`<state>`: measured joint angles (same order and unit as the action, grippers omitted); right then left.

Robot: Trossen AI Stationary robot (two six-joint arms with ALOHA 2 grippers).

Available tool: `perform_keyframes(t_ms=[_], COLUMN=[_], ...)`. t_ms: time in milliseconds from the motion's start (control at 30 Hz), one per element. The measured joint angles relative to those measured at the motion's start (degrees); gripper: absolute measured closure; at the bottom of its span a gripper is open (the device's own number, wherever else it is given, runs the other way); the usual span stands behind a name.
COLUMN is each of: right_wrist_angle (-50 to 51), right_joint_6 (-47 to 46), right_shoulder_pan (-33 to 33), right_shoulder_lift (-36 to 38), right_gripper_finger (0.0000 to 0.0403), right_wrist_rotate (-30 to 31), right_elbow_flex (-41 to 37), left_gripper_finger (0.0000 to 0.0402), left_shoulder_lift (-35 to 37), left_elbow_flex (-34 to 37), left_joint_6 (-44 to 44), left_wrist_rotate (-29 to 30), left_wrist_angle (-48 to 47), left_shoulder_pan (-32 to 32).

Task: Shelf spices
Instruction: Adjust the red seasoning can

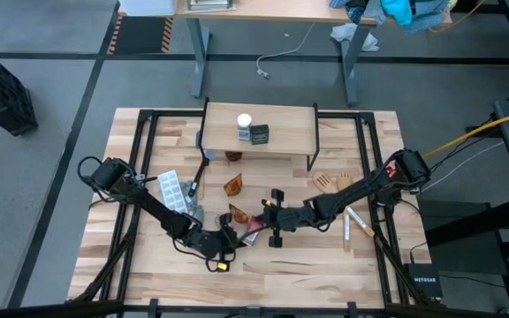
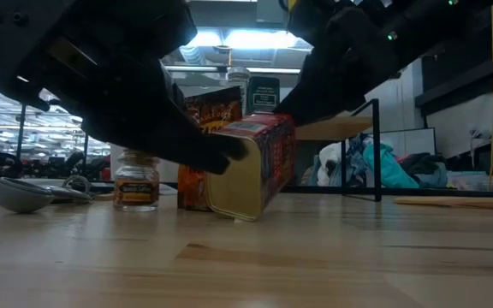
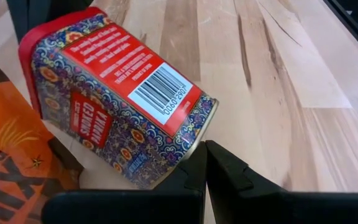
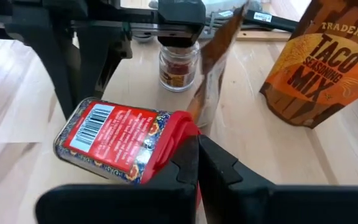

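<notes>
We are seeing both claws closed, fingers pressed together, at opposite ends of the red-topped box (image 3: pixel 114 99), which is lying tilted on the table (image 1: pixel 325 265) in front of the shelf (image 1: pixel 281 132). The left claw (image 3: pixel 205 163) is touching its base; the right claw (image 4: pixel 197 158) is meeting its red lid. 2 spices (a white-capped jar (image 1: pixel 244 122) and a dark tin (image 1: pixel 259 134)) are standing on the shelf.

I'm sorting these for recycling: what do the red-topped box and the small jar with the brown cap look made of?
The red-topped box looks like printed metal tin: glossy patterned sides, rolled rim at its bottom edge, though coated card cannot be ruled out. The small brown-capped jar looks like clear glass or hard plastic: its reddish contents show through the wall. The cap's material is unclear.
</notes>
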<state>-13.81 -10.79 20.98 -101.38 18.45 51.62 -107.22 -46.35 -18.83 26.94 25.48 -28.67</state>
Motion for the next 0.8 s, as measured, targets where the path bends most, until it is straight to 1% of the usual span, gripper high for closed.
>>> perform_keyframes(t_ms=[233,533,800], right_wrist_angle=[-3.38,-6.16,-7.61], right_joint_6=[0.07,-0.97,-1.29], right_shoulder_pan=[1.19,1.21,2.62], right_shoulder_lift=[0.12,0.17,0.31], right_gripper_finger=[0.0395,0.0395,0.0395], right_wrist_rotate=[1.51,0.47,0.1], right_elbow_flex=[0.06,0.15,0.35], left_gripper_finger=[0.04,0.04,0.04], left_shoulder_lift=[-0.04,-0.11,-0.15], left_elbow_flex=[0.0,0.0,0.0], left_joint_6=[0.56,1.21,1.74], left_wrist_rotate=[-0.02,-0.04,-0.07], left_wrist_angle=[-0.2,-0.2,-0.79], left_shoulder_pan=[0.0,0.0,-0.42])
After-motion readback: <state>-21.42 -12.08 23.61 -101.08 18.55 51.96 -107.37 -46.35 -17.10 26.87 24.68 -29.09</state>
